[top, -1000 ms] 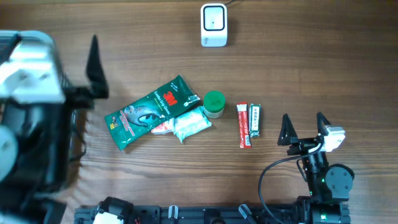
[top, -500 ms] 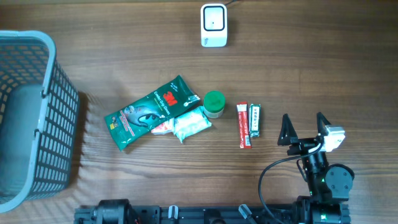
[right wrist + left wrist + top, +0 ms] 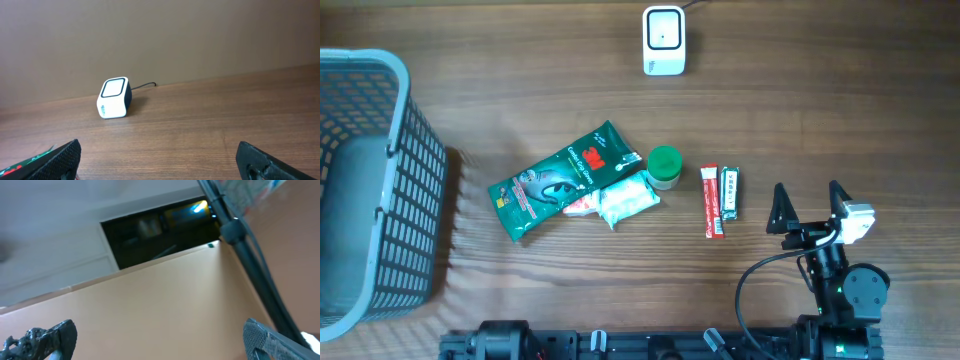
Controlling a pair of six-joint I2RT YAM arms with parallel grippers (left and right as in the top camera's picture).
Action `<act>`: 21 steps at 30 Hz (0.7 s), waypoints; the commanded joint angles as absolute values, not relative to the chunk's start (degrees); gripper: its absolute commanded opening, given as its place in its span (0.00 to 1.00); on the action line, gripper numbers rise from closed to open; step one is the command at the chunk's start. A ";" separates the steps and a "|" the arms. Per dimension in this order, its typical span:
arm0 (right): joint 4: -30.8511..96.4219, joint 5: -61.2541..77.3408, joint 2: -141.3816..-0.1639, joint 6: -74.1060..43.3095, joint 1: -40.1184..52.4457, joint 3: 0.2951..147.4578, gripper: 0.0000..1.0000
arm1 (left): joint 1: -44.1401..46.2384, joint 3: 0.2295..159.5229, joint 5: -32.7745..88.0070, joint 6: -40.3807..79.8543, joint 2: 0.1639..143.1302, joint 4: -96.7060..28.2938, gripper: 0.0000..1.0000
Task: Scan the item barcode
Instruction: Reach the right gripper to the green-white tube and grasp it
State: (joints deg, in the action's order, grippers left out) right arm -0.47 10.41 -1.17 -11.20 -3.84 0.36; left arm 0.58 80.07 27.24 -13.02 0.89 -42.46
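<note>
**A:** Which step is going on here?

**B:** I'd judge it is a pause between items, since nothing is being held. The right gripper (image 3: 808, 192) is hovering low at the near edge of the wooden table (image 3: 840, 100), its fingers spread wide and empty. The left gripper (image 3: 157, 345) is pointing up and away from the table, also spread wide and gripping nothing.

**A:** Where are the goods lying?

**B:** They are lying mid-table in a row. There is a green plastic pouch (image 3: 560, 182) with a white crinkled packet (image 3: 625, 200) touching it, then a small green-lidded jar (image 3: 664, 166). A red stick sachet (image 3: 712, 201) and a dark green stick sachet (image 3: 730, 193) are lying side by side, nearest the right gripper. The white box-shaped scanner (image 3: 663, 40) is sitting at the far edge, well apart. A grey mesh basket (image 3: 420, 200) is standing at the left.

**A:** Next move?

**B:** Probably reaching for one item, pinching it, and turning its barcode toward the scanner window.

**A:** Any legible print?

**B:** Only "3M" on the pouch; the rest is too small.
</note>
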 commanded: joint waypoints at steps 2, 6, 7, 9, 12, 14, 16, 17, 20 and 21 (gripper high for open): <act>-0.78 10.24 -0.93 -10.55 -3.81 0.30 1.00 | -1.65 79.88 10.70 -13.28 0.34 -38.02 1.00; -0.78 10.26 -0.93 -10.55 -3.81 0.30 0.99 | -1.78 77.89 6.07 -13.28 0.36 -32.16 1.00; -0.86 10.46 -0.93 -11.05 -3.81 0.30 1.00 | -1.78 76.71 6.09 -13.26 0.36 -28.75 1.00; -0.80 10.87 -0.93 -17.52 -3.81 0.30 1.00 | -1.76 72.79 5.32 -13.28 0.36 -20.34 1.00; -0.82 10.92 -0.95 -32.42 -3.81 0.30 0.99 | -1.74 66.92 3.09 -13.06 0.36 -19.99 1.00; -1.04 13.41 -0.97 -40.56 -3.81 0.30 1.00 | -1.72 64.01 3.11 -13.08 0.36 -25.19 1.00; -1.28 16.60 -1.26 -39.79 -3.81 0.30 1.00 | -1.74 59.66 4.34 -13.10 0.36 -25.12 1.00; -1.30 16.75 -1.63 -39.94 -3.81 0.30 1.00 | -1.74 57.10 5.85 -13.08 0.36 -24.99 1.00; -4.99 18.74 -2.04 -40.66 -3.81 0.43 1.00 | -1.74 46.61 7.88 -13.30 0.36 -23.55 1.00; -5.39 20.16 -2.04 -40.64 -3.79 1.63 1.00 | -1.74 42.63 7.90 -13.30 0.36 -22.28 1.00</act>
